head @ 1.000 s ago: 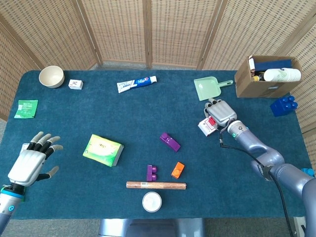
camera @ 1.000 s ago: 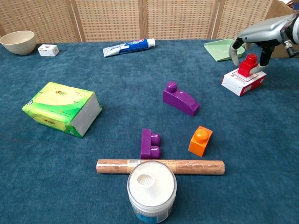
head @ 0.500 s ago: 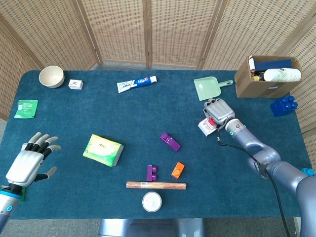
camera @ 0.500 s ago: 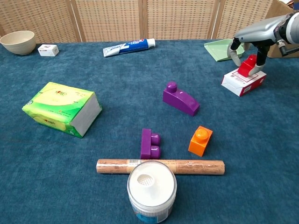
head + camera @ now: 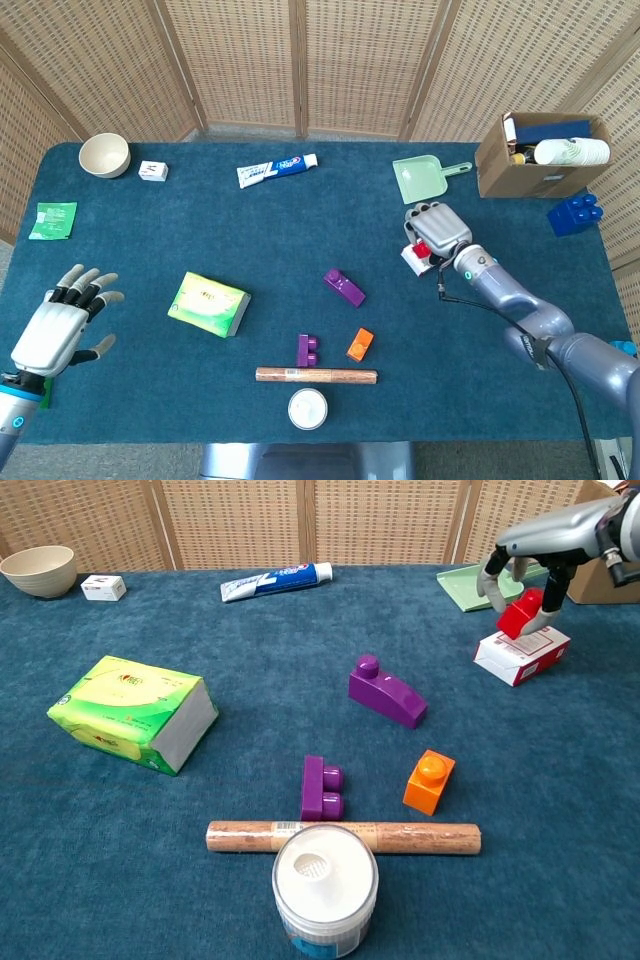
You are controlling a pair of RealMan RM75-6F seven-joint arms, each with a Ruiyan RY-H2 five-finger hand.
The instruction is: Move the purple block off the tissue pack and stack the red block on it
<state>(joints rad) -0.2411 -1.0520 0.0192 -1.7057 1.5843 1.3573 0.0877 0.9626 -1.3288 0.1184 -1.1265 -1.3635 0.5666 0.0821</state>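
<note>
Right hand [image 5: 524, 575] has its fingers clamped on the red block [image 5: 520, 613], raised just clear of the small white-and-red box [image 5: 522, 652] at the far right. Looks light, hard, smooth plastic, so a pinch across its flat sides should hold. Tissue pack [image 5: 132, 712], soft and green, sits well to the left with nothing on top. Left hand [image 5: 62, 325] hovers idle, fingers spread and empty.

Silver-grey arms; white left hand [image 5: 57, 331] with dark, grey-tipped fingers [image 5: 84, 285]
</note>
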